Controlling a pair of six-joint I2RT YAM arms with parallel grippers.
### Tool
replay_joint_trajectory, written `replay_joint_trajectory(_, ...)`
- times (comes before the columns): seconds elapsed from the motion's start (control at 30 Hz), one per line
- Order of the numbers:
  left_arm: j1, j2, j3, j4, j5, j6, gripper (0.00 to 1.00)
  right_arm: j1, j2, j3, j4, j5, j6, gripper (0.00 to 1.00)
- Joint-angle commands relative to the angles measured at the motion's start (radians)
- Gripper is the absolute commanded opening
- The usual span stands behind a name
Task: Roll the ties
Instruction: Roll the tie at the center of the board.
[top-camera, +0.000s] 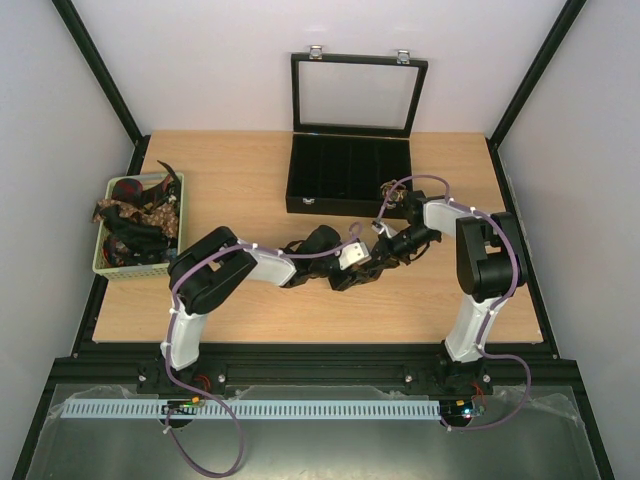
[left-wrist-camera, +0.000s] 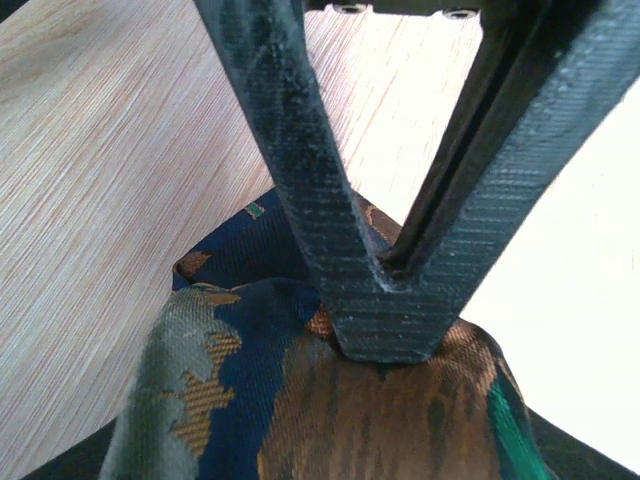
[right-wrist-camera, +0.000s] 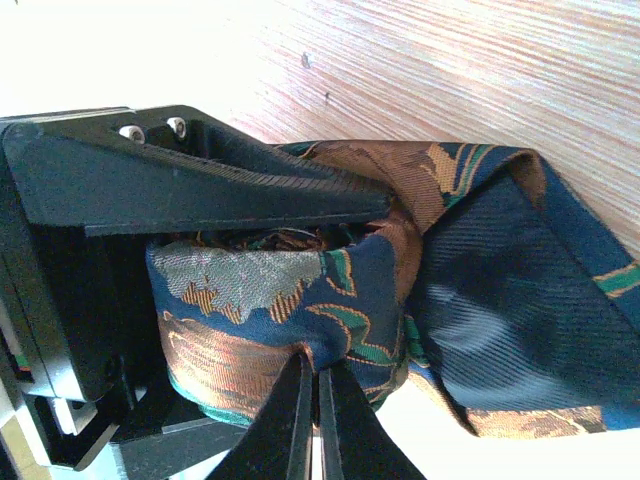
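Observation:
One tie (right-wrist-camera: 260, 300), navy with brown, green and grey figures, is wound into a roll at mid table. Its loose tail (right-wrist-camera: 500, 300) folds off to the right. My right gripper (right-wrist-camera: 315, 375) is shut, pinching the roll's outer layer. The left wrist view shows the same right gripper (left-wrist-camera: 385, 335) as a black V pressing on the tie (left-wrist-camera: 380, 420). My left gripper (top-camera: 362, 262) straddles the roll. Its upper finger (right-wrist-camera: 220, 190) sits just above the roll's spiral end, and its lower jaw is below, mostly hidden. The two jaws stand apart. The right gripper (top-camera: 385, 248) meets it from the right.
A pale green basket (top-camera: 110, 262) at the left edge holds several more ties (top-camera: 135, 215). A black compartmented box (top-camera: 345, 170) stands at the back centre with its glass lid (top-camera: 355, 95) raised. Both arms crowd the table's middle.

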Motion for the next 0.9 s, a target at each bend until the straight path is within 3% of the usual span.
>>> replay_joint_trajectory(0.0,0.007,-0.028,-0.026,-0.03,0.052,-0.012,0.57,0.005,0.04,-0.034,0.025,0.206,0.016,0.01)
replay_joint_trajectory(0.13,0.008,-0.027,-0.043,-0.016,0.058,0.005,0.5,0.004,0.045,-0.035,0.03,0.223,0.028,0.01)
replay_joint_trajectory(0.4,0.006,-0.019,-0.033,-0.032,0.06,0.014,0.5,0.004,0.055,-0.035,0.037,0.28,0.035,0.01)
replay_joint_trajectory(0.53,-0.009,0.02,-0.001,-0.1,0.019,0.03,0.32,-0.002,0.05,-0.015,0.006,0.24,0.016,0.01)
replay_joint_trajectory(0.57,-0.016,0.036,0.01,-0.125,0.001,0.037,0.29,-0.009,0.045,-0.007,-0.009,0.217,0.016,0.05)
replay_joint_trajectory(0.7,-0.036,0.076,0.009,-0.187,-0.045,0.072,0.23,-0.068,0.021,0.024,-0.076,0.158,0.019,0.34)
replay_joint_trajectory(0.87,-0.034,0.101,0.001,-0.228,-0.068,0.078,0.22,-0.109,-0.007,0.016,-0.104,0.174,-0.011,0.65)
